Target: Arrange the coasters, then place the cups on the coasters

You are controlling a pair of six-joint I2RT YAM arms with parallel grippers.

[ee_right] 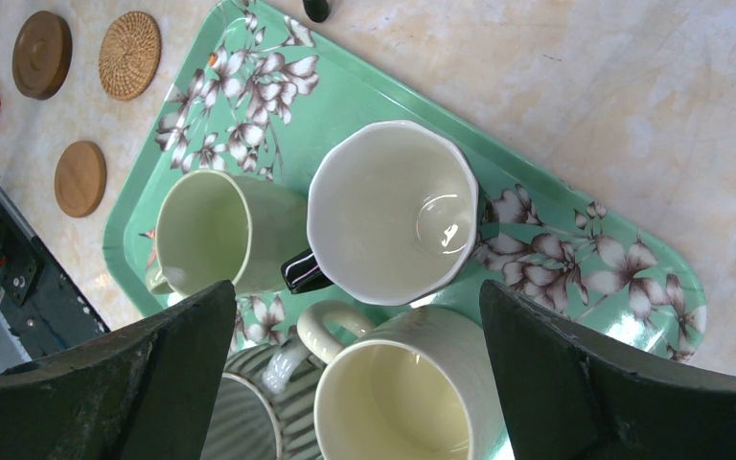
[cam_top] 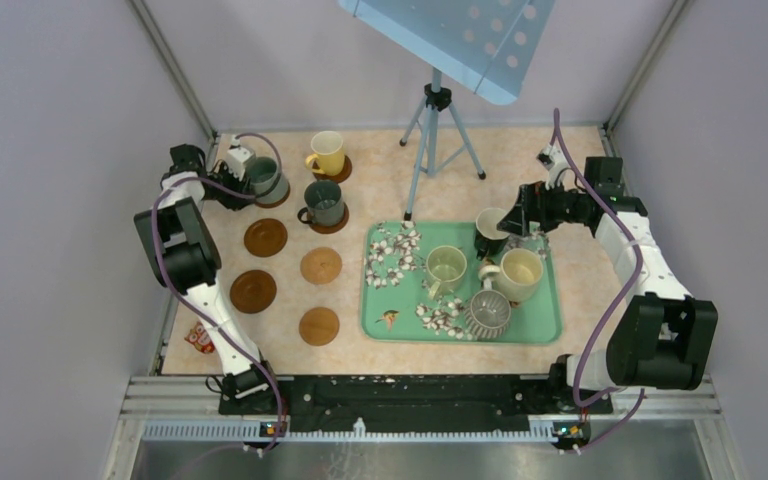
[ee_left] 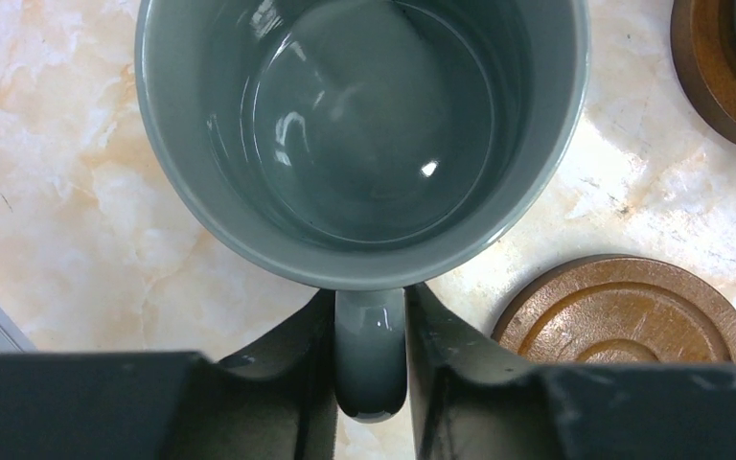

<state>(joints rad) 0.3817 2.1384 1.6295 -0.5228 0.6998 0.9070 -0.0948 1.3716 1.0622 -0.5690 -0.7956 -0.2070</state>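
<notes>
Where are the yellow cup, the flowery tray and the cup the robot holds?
Yellow cup (cam_top: 327,152): top view, its open mouth.
Flowery tray (cam_top: 538,323): top view, bare near-right corner.
Held grey cup (ee_left: 364,125): left wrist view, inside bottom.

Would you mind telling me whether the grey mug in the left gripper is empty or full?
Empty: the left wrist view looks into the grey mug and shows its bare bottom.

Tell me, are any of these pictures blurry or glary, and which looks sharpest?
Top external view: even, soft light, everything sharp. Left wrist view: the grey mug fills the frame, small white glints on its glaze; the dark left fingers at its handle look soft. Right wrist view: a glare ring inside the white-lined mug, the near right fingers blurred.
</notes>
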